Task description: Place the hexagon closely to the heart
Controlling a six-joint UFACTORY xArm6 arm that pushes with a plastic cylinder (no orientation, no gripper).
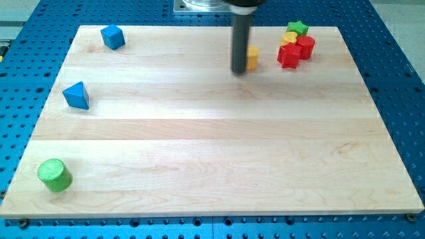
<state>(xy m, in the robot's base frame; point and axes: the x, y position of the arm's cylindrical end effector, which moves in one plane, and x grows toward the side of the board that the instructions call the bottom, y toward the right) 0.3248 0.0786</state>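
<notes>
A yellow hexagon block (pixel 252 58) sits near the view's top, partly hidden behind the dark rod. My tip (pixel 239 70) rests on the board at the hexagon's left side, touching or almost touching it. To the right lies a cluster: a yellow heart (pixel 288 40), a green star (pixel 297 28), a red block (pixel 306 46) and a red star-like block (pixel 289 56). The heart sits a short way up and to the right of the hexagon, with a gap between them.
A blue cube-like block (pixel 112 36) lies at the top left. A blue triangle (pixel 77 95) lies at the left edge. A green cylinder (pixel 54 175) lies at the bottom left. The wooden board (pixel 219 153) sits on a blue perforated table.
</notes>
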